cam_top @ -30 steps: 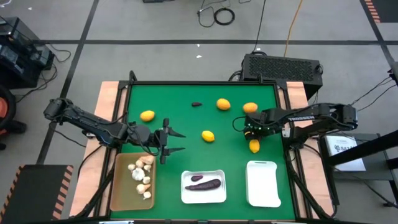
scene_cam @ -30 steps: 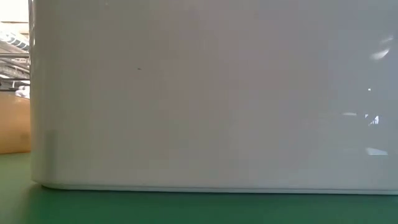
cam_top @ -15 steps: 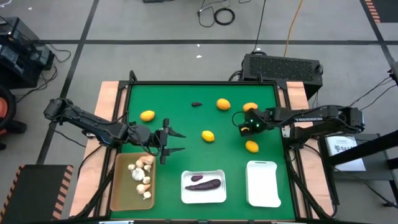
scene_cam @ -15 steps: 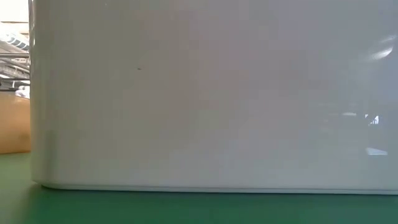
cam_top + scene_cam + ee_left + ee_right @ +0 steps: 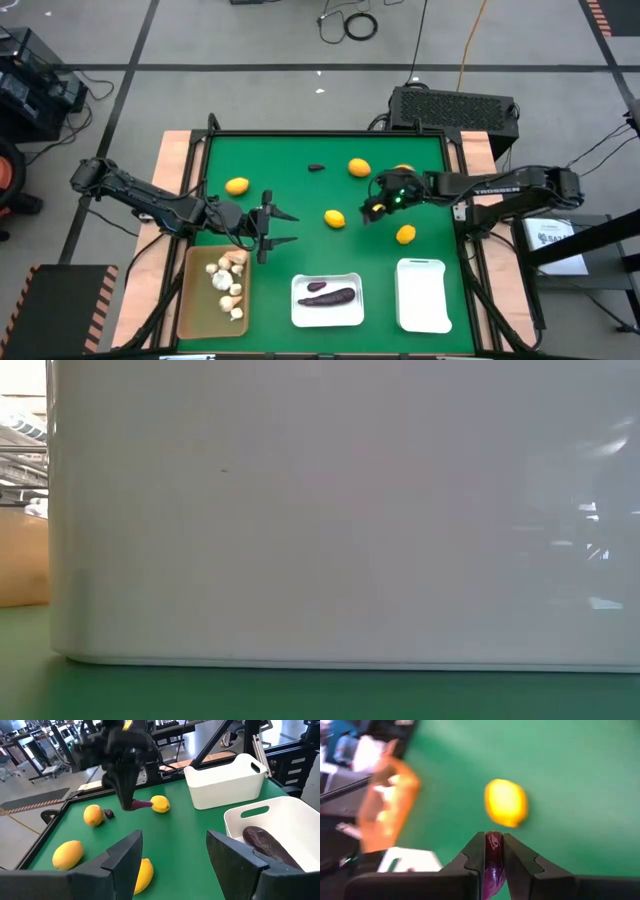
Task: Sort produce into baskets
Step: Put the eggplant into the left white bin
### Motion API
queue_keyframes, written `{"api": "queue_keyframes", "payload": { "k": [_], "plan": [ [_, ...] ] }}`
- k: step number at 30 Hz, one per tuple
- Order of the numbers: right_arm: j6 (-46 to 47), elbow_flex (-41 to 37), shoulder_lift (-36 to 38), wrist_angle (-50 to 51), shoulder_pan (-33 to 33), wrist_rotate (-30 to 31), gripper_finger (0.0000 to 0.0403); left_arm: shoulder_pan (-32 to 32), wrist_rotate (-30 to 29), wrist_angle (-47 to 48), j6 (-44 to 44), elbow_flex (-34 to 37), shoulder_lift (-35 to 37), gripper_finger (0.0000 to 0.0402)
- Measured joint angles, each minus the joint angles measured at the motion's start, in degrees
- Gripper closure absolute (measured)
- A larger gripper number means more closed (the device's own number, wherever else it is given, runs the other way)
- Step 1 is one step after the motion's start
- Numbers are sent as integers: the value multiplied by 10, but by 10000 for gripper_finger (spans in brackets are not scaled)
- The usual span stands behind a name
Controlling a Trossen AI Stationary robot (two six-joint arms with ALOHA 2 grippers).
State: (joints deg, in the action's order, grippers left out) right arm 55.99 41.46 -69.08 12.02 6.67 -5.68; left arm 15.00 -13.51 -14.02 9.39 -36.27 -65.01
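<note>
My right gripper (image 5: 368, 213) hangs above the middle of the green table, shut on a dark purple piece (image 5: 142, 804). My left gripper (image 5: 272, 228) waits open left of centre, touching nothing. Several yellow and orange fruits lie loose on the table, among them one (image 5: 335, 218) beside my right gripper and one (image 5: 405, 234) nearer the right edge. A small dark piece (image 5: 316, 167) lies at the far side. Along the near edge stand the tan basket (image 5: 193, 300) holding whitish bulbs (image 5: 228, 283), a white basket (image 5: 300, 318) with purple pieces (image 5: 328, 295), and a second white basket (image 5: 423, 295). My right gripper pinches the dark purple piece (image 5: 493, 846) between its two fingers (image 5: 476, 851). The fingers slant down from the table's right side. In the left wrist view the piece's free end (image 5: 146, 804) sticks out sideways past the fingertips, lifted clear of the table.
A white basket's wall (image 5: 340, 510) fills the low view. Raised rails edge the table, with a black box (image 5: 455, 108) behind the far right corner. Open green surface lies between the loose fruits and the baskets.
My right gripper has risen and gone toward the table's left, away from the yellow fruit near the right edge. It has tipped from pointing nearly straight down to a slant.
</note>
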Motion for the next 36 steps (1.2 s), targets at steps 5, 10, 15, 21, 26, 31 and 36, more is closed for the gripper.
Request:
{"api": "queue_keyframes", "payload": {
  "k": [5, 10, 15, 21, 26, 31, 36],
  "plan": [
    [-24, 90, -68, 1, -63, 1, 358, 0, 0, 1, 0, 0, 0, 174],
    [-48, 179, -160, 12, -133, 1, 358, 0, -1, 8, 0, 0, 0, 174],
    [-61, 283, -253, 67, -189, -2, 358, 0, -1, 13, 0, 0, 0, 174],
    [-120, 403, -352, 150, -245, -3, 358, 0, -1, 13, 0, 0, 0, 174],
    [-149, 465, -407, 202, -277, -6, 358, 0, -1, 13, 0, 0, 0, 174],
    [-151, 483, -425, 235, -291, -5, 357, 0, -1, 13, -1, 0, 0, 174],
    [-151, 483, -425, 254, -304, -6, 337, 0, -1, 16, -1, 0, 0, 174]
  ]
}}
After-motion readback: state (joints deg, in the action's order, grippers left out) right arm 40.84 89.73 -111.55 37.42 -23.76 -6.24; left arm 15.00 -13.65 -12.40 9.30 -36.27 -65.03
